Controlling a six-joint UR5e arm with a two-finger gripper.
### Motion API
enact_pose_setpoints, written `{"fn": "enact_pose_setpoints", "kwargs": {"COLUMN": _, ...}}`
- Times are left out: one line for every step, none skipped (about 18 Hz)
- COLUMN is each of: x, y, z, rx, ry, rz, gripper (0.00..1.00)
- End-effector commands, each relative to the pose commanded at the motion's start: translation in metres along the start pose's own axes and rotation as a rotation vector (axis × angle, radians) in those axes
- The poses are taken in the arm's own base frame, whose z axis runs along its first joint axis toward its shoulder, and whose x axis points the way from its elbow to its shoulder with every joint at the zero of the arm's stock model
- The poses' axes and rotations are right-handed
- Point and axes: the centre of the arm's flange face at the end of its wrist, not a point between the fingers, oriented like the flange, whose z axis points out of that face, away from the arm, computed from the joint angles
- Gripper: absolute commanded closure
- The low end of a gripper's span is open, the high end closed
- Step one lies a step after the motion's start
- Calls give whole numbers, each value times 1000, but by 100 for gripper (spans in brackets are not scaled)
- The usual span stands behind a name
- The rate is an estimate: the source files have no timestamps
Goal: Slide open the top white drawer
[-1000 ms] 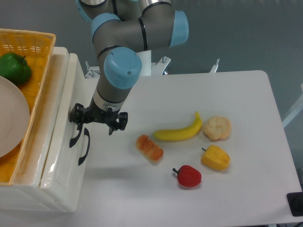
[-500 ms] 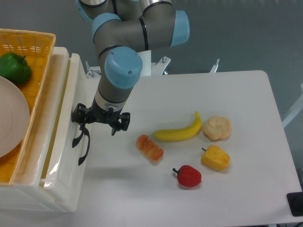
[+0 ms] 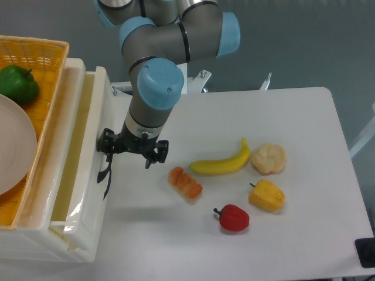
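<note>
The top white drawer [image 3: 98,105] stands partly pulled out to the right from the cabinet at the left, and its pale yellowish inside shows. Its curved black handle [image 3: 106,178] runs along the front wall. My gripper [image 3: 132,153] hangs slightly tilted at the drawer's front. It is open, with the left finger [image 3: 105,146] against the upper end of the handle and the right finger [image 3: 157,155] over the bare table. The lower drawer's front [image 3: 79,249] shows below; its handle is hidden.
A yellow wicker basket [image 3: 50,55] with a green pepper [image 3: 17,83] and a white plate [image 3: 12,146] sits on the cabinet. On the table lie a pastry [image 3: 184,183], a banana [image 3: 220,165], a bun [image 3: 269,158], a yellow pepper [image 3: 267,195] and a red pepper [image 3: 234,218].
The gripper has moved right by a few centimetres with its left finger on the handle. The top drawer has slid out with it, so more of its inside shows.
</note>
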Motion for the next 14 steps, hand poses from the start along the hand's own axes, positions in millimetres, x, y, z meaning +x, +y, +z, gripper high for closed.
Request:
{"fn": "enact_pose_setpoints", "kwargs": {"x": -4, "y": 0, "z": -2, "rx": 2, "ry": -1, "rz": 2, "gripper": 0}}
{"fn": "enact_pose_setpoints", "kwargs": {"x": -8, "y": 1, "z": -3, "rx": 3, "ry": -1, "rz": 8, "gripper": 0}}
{"fn": "enact_pose_setpoints", "kwargs": {"x": -10, "y": 1, "z": -3, "rx": 4, "ry": -2, "rz": 7, "gripper": 0}}
{"fn": "enact_pose_setpoints", "kwargs": {"x": -13, "y": 1, "z": -4, "rx": 5, "ry": -3, "rz": 4, "gripper": 0}}
{"fn": "enact_pose_setpoints", "kwargs": {"x": -15, "y": 1, "z": -5, "rx": 6, "ry": -3, "rz": -1, "gripper": 0}}
{"fn": "enact_pose_setpoints", "kwargs": {"x": -17, "y": 1, "z": -6, "rx": 7, "ry": -4, "rz": -3, "gripper": 0}}
{"fn": "enact_pose_setpoints", "kwargs": {"x": -18, "y": 1, "z": -6, "rx": 8, "ry": -4, "rz": 0, "gripper": 0}}
{"fn": "enact_pose_setpoints", "kwargs": {"x": -21, "y": 1, "z": -6, "rx": 8, "ry": -4, "rz": 1, "gripper": 0}}
{"fn": "enact_pose_setpoints", "kwargs": {"x": -21, "y": 2, "z": -7, "rx": 9, "ry": -4, "rz": 4, "gripper": 0}}
{"fn": "enact_pose_setpoints", "kwargs": {"x": -23, "y": 2, "z": -8, "rx": 10, "ry": -4, "rz": 4, "gripper": 0}}
{"fn": "enact_pose_setpoints", "kwargs": {"x": -27, "y": 2, "z": -9, "rx": 11, "ry": -5, "rz": 0, "gripper": 0}}
{"fn": "enact_pose_setpoints", "kwargs": {"x": -27, "y": 2, "z": -9, "rx": 12, "ry": -5, "rz": 3, "gripper": 0}}
{"fn": "enact_pose_setpoints", "kwargs": {"x": -28, "y": 2, "z": -9, "rx": 12, "ry": -5, "rz": 5, "gripper": 0}}
{"fn": "enact_pose_setpoints", "kwargs": {"x": -31, "y": 3, "z": -10, "rx": 13, "ry": -5, "rz": 6, "gripper": 0}}
